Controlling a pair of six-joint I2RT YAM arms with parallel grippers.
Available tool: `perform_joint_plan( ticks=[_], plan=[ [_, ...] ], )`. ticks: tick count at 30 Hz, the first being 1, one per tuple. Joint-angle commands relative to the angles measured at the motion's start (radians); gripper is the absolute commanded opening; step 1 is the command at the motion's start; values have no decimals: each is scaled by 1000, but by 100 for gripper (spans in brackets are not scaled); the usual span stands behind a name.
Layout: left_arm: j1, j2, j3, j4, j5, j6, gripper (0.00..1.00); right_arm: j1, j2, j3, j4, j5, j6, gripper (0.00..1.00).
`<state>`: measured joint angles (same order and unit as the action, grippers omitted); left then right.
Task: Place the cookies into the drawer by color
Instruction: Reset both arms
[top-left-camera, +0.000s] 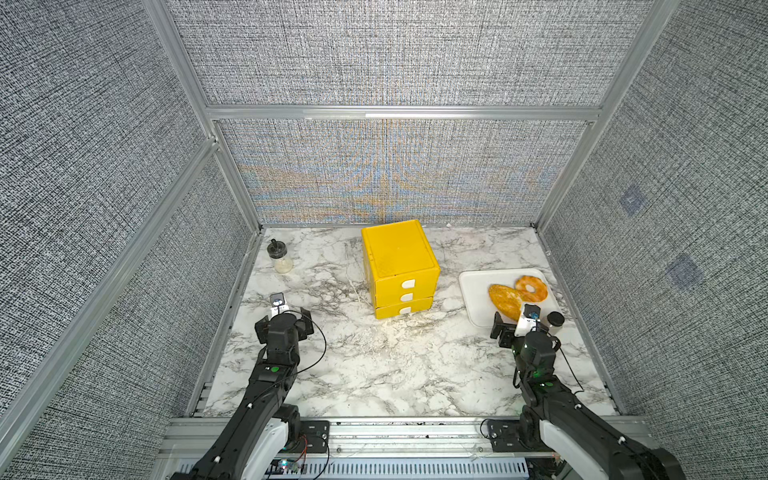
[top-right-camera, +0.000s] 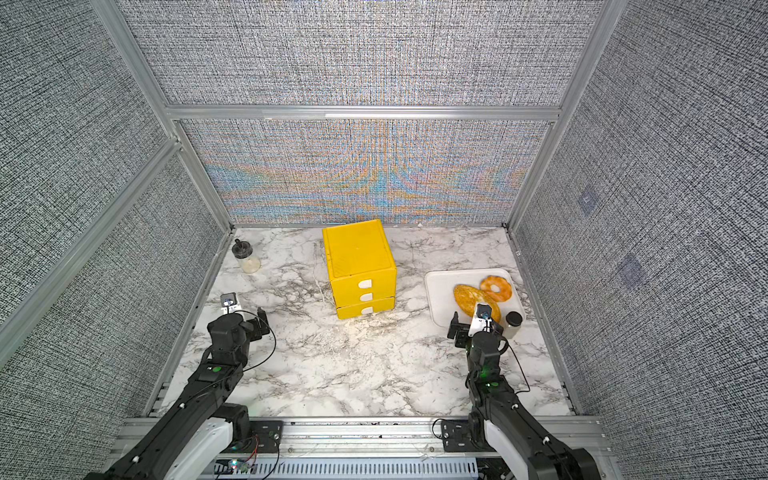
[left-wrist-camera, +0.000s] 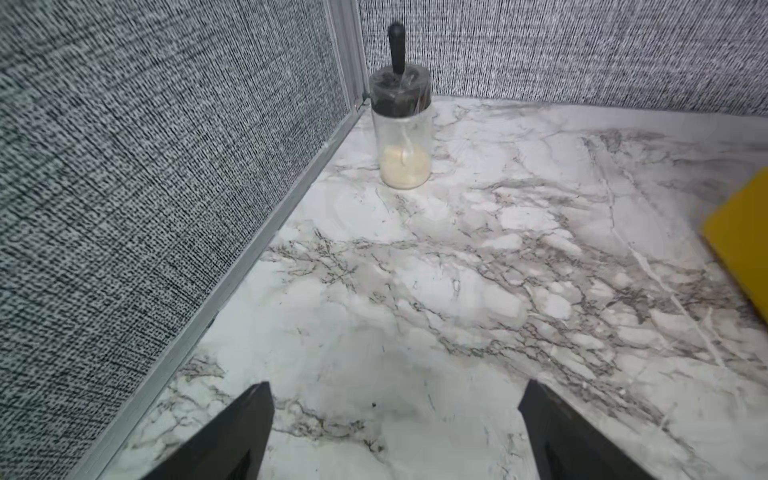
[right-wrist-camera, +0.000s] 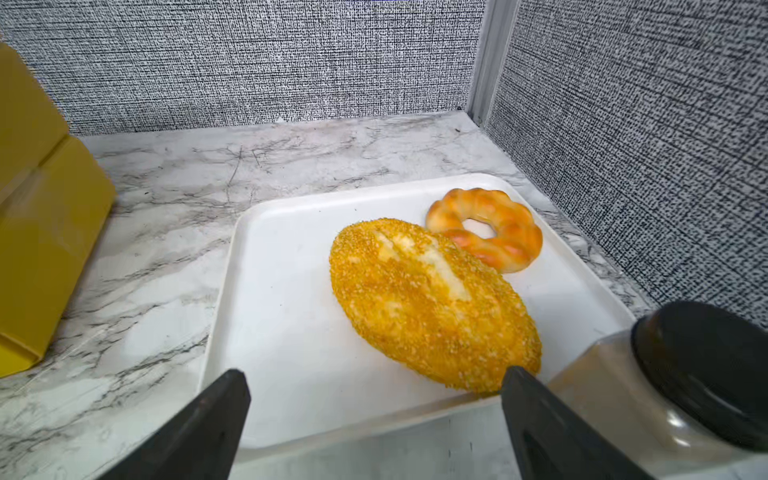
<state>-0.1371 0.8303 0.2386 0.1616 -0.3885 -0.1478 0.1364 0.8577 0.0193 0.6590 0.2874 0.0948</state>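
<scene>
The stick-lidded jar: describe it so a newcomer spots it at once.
On the marble tabletop, look to the far left corner, left of the yellow drawer box. The small clear jar stands there alone; unlike the flat-lidded jar by the white tray, its black lid carries an upright stick.

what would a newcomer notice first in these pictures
The bright yellow drawer stands at the middle back of the marble table, its white handles facing the arms. On the right, a white tray holds a golden loaf and a doughnut side by side. No cookies are in view.
</scene>
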Motion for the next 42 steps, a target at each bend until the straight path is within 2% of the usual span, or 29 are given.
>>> perform_joint_plan(
  ticks=[1, 3, 10, 15, 21, 25, 28, 30, 33, 37, 39, 40, 42],
  plan=[
    [52, 117, 10, 231, 75, 12, 99, -11, 72, 18, 188, 25, -9, 99],
    [65, 181, 56, 214, 102, 11, 99, -17, 128, 27, 248, 26, -17, 99],
    [73, 414, 73, 540, 138, 49, 99, -24, 328, 22, 563, -65, -90, 99],
    [71, 540, 65, 714, 170, 97, 99, -23, 391, 66, 561, -110, -112, 99],
    [84, 637, 130, 670, 224, 104, 99, -42, 394, 72, 554, -100, -102, 99],
    [93, 673, 169, 633, 308, 133, 99, -61, 416, 100, 533, -84, -96, 99],
    [93, 674, 179, 612, 315, 137, 99, -61, 422, 106, 528, -86, -98, 99],
    [91, 675, 179, 611, 314, 136, 99, -62, 419, 70, 590, -88, -101, 99],
    [91, 673, 180, 610, 315, 137, 99, -68, 488, 87, 635, -83, -103, 99],
    [92, 673, 180, 608, 314, 138, 99, -65, 698, 140, 778, -158, -153, 99],
    [92, 674, 182, 607, 315, 139, 99, -79, 645, 189, 590, -182, -136, 99],
    [92, 675, 182, 607, 315, 139, 99, -87, 685, 180, 669, -200, -137, 99],
    [92, 673, 182, 606, 314, 139, 99, -93, 658, 206, 572, -202, -130, 99]
  ],
)
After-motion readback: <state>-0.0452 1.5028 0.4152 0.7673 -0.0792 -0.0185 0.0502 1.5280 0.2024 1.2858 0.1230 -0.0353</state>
